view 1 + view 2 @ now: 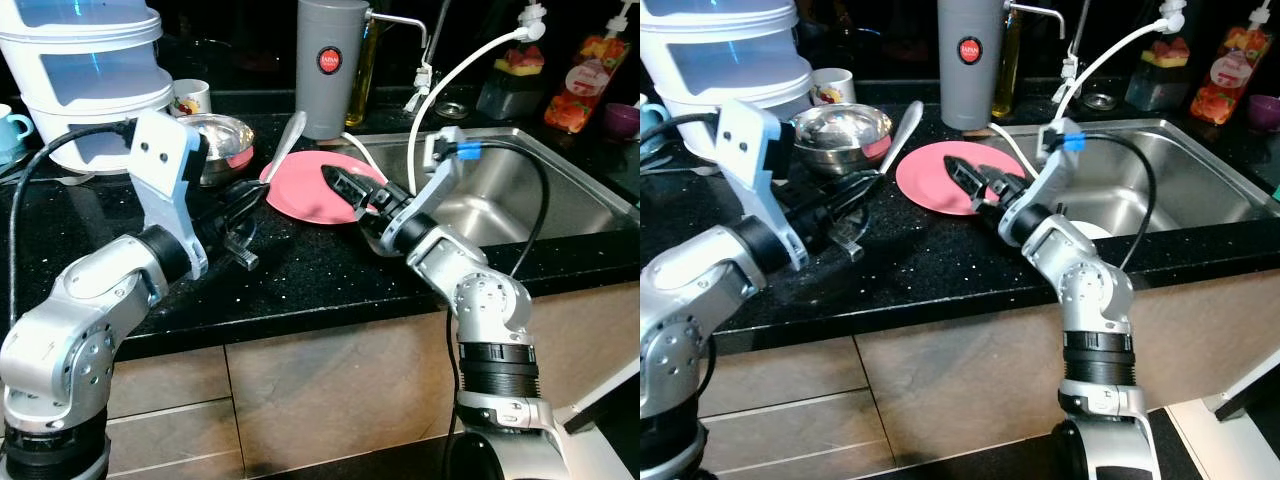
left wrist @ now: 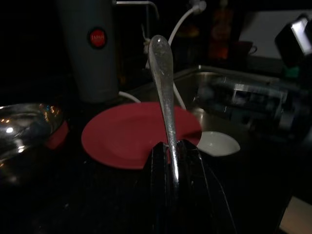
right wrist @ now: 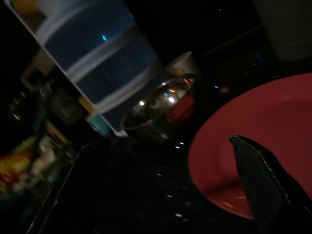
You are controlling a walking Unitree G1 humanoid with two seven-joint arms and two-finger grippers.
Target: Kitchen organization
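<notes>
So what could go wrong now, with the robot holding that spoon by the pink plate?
The left gripper pinches the spoon only low down on its handle, so it might slip or swing and clatter onto the steel bowl. The right gripper sits over the pink plate, close to the sink; a nudge could push the plate toward it. Both arms are close together and might bump.
</notes>
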